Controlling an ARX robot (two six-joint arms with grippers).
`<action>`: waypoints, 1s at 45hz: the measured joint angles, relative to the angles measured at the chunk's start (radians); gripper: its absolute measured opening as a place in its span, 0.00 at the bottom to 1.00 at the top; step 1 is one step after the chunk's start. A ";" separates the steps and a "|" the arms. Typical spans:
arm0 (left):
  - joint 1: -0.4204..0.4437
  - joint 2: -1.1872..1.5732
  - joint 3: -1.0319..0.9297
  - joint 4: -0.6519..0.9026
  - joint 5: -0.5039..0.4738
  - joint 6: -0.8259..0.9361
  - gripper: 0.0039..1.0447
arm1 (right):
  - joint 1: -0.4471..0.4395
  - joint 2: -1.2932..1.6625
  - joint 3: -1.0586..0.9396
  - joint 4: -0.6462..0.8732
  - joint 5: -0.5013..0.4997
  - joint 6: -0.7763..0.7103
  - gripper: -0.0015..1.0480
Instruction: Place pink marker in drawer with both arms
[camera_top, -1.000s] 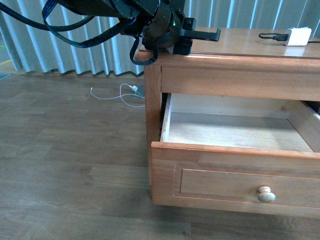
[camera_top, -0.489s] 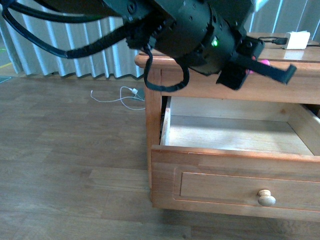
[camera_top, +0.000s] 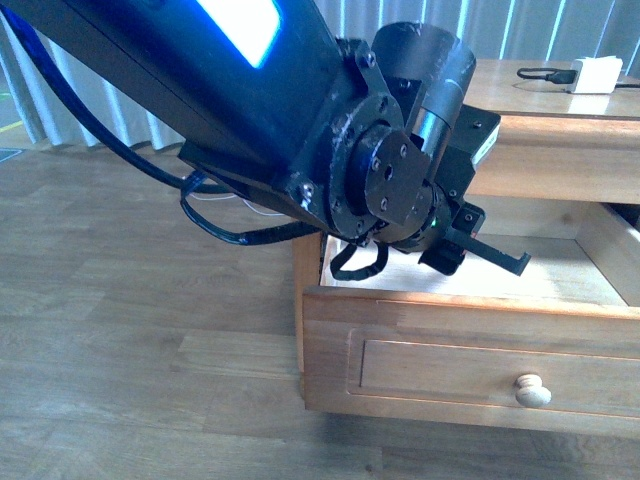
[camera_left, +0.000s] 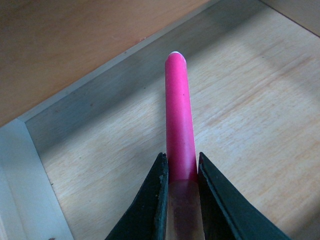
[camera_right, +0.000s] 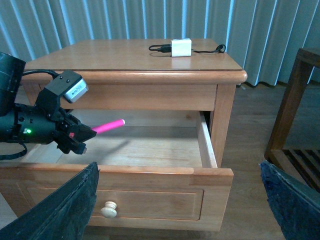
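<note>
The pink marker (camera_left: 179, 115) sticks out from between the fingers of my left gripper (camera_left: 180, 161), which is shut on its lower end. It hangs over the pale wood floor of the open drawer (camera_left: 250, 100), tip toward the back wall. In the right wrist view the marker (camera_right: 109, 126) slants upward from the left gripper (camera_right: 86, 135), above the left part of the drawer (camera_right: 150, 192). My right gripper (camera_right: 178, 167) stands open in front of the drawer, apart from it. In the front view the bulky left arm (camera_top: 330, 150) hides the marker.
A white charger block (camera_right: 181, 47) with a black cable lies on the nightstand top (camera_right: 125, 57). The drawer front carries a round knob (camera_top: 532, 390). A dark wooden frame (camera_right: 292, 110) stands to the right of the nightstand. Curtains hang behind.
My left arm has swung from the nightstand top down over the open drawer, carrying the marker. It now fills much of the front view.
</note>
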 joint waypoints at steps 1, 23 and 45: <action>0.000 0.009 0.007 0.003 -0.005 -0.009 0.14 | 0.000 0.000 0.000 0.000 0.000 0.000 0.92; 0.037 -0.205 -0.223 0.153 -0.144 -0.096 0.89 | 0.000 0.000 0.000 0.000 0.000 0.000 0.92; 0.241 -1.038 -0.887 0.182 -0.271 -0.225 0.94 | 0.000 0.000 0.000 0.000 0.000 0.000 0.92</action>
